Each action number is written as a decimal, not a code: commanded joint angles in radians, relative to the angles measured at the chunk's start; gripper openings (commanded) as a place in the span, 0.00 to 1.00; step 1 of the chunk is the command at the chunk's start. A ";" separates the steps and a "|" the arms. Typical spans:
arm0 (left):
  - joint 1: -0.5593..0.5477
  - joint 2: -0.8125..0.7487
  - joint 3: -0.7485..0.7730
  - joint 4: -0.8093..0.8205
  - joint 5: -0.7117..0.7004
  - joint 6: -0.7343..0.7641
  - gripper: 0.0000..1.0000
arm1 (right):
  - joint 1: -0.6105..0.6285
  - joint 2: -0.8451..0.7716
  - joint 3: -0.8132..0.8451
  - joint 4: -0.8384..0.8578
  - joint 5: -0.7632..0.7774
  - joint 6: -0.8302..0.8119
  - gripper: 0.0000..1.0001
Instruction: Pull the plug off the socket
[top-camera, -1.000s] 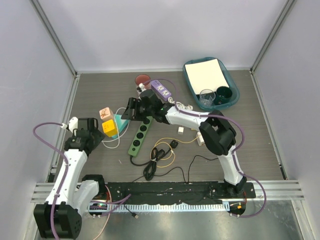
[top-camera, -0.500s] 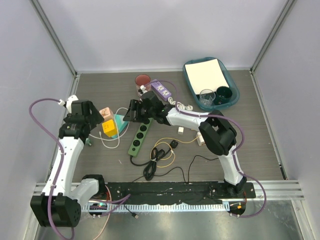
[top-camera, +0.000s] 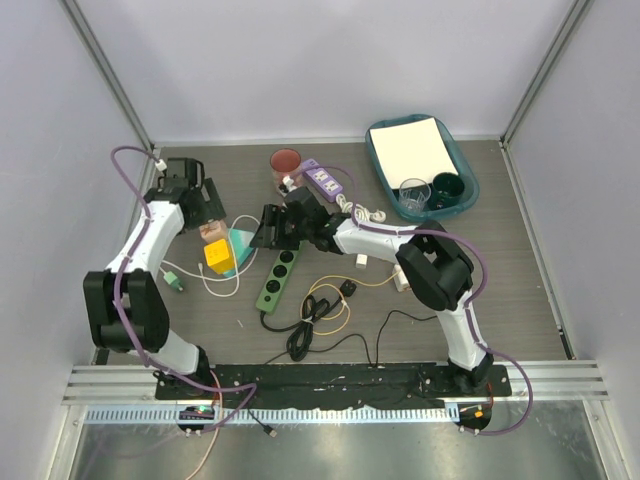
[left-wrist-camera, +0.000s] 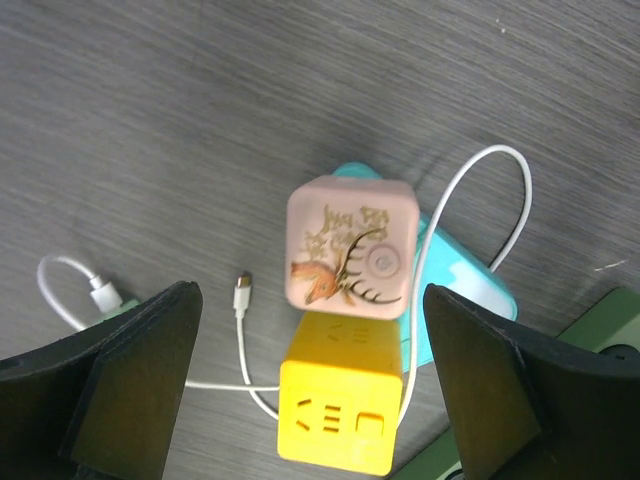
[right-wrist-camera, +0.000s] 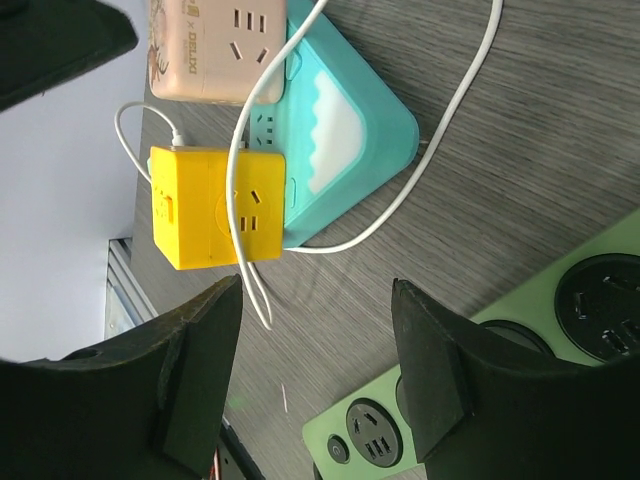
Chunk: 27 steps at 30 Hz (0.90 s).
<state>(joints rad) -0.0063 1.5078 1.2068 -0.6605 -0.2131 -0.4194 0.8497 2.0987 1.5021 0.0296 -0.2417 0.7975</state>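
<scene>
Left gripper (top-camera: 210, 208) had swung outward, jaws spread, directly above the pink cube (left-wrist-camera: 347, 248); we judged the right gripper (top-camera: 268, 230), likewise spread, hovered over the socket (top-camera: 278, 275) to steady it.

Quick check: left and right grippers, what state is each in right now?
Left gripper: open, jaws wide apart, holding nothing.
Right gripper: open, jaws apart, holding nothing.

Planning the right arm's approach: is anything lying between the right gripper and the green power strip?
Nothing visible: the green power strip shows uncovered below the open right gripper; the white cable lies beside it.
</scene>
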 joint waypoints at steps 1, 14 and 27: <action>0.002 0.067 0.072 0.039 0.064 0.053 0.95 | 0.003 -0.065 0.001 0.035 0.007 -0.024 0.67; 0.000 0.140 0.051 0.058 0.078 0.077 0.76 | 0.002 -0.034 0.032 0.030 0.007 -0.026 0.67; 0.002 0.186 0.076 0.053 0.159 0.090 0.28 | 0.002 -0.043 0.004 0.038 0.016 -0.015 0.67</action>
<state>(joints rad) -0.0063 1.7046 1.2526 -0.6178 -0.0879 -0.3542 0.8497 2.0987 1.4998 0.0299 -0.2382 0.7879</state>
